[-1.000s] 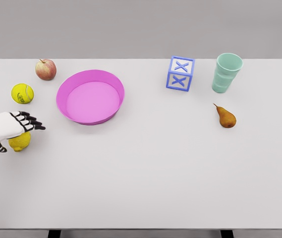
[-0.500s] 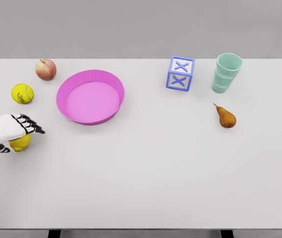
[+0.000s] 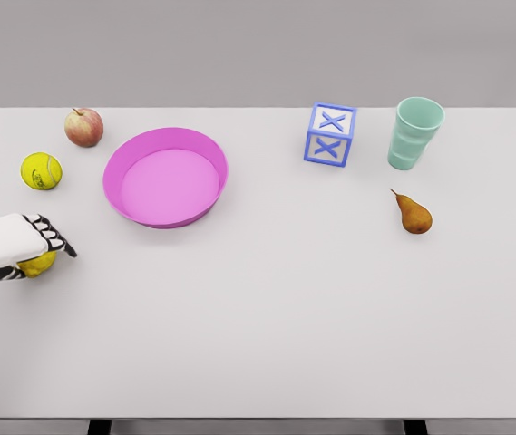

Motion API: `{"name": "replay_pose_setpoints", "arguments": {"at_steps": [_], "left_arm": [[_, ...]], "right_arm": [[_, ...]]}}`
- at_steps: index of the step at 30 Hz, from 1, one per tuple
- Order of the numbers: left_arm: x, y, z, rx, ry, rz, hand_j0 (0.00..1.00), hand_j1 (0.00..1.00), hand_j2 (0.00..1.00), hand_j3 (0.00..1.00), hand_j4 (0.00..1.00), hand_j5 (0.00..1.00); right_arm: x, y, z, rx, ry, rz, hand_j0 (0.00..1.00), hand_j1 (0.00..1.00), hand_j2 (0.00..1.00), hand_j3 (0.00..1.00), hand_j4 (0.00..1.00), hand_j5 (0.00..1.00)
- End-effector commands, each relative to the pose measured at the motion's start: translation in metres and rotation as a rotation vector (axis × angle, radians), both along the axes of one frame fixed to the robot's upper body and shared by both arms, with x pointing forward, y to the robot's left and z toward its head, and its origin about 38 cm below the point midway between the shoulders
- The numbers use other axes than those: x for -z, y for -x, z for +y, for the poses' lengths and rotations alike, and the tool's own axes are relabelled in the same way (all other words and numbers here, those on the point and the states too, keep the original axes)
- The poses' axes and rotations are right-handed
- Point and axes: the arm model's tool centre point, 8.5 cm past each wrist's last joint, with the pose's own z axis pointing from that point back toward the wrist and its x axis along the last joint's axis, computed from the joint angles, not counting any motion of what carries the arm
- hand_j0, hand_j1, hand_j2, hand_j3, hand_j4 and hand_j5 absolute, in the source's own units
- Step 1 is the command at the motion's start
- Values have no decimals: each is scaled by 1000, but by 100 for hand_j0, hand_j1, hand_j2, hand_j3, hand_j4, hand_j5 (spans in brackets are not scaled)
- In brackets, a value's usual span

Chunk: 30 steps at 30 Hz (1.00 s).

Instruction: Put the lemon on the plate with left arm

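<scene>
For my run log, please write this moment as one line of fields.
phase: grasping | left hand: over lemon, grasp not confirmed | plate: holds nothing | right arm: out of view

The toy block (image 3: 331,134) shows a blue X on each visible white face.

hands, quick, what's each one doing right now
Left hand: down over the lemon, fingers draped on it; a firm grasp cannot be told.
Right hand: not in view.

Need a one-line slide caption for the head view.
Left hand covering the lemon beside the pink plate.
</scene>
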Motion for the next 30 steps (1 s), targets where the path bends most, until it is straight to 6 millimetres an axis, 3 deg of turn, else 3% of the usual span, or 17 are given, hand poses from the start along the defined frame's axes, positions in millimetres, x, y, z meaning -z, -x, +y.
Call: {"name": "replay_pose_setpoints", "arguments": {"at_steps": [1, 13, 23, 30], "left_arm": [[-1, 0, 0, -2, 2, 0, 70, 70, 70, 70, 70, 70], [-7, -2, 2, -8, 12, -16, 46, 46, 46, 46, 46, 46], [-22, -9, -2, -3, 35, -63, 45, 45, 45, 45, 45, 45], [-31, -24, -19, 9, 97, -116, 43, 43, 43, 43, 43, 43]], "right_arm": [[0, 0, 0, 0, 0, -1, 100, 100, 100, 100, 100, 100], [0, 0, 0, 1, 0, 0, 100, 100, 100, 100, 100, 100], [0, 0, 0, 0, 0, -1, 100, 100, 100, 100, 100, 100], [0, 0, 0, 0, 0, 1, 100, 100, 100, 100, 100, 100]]}}
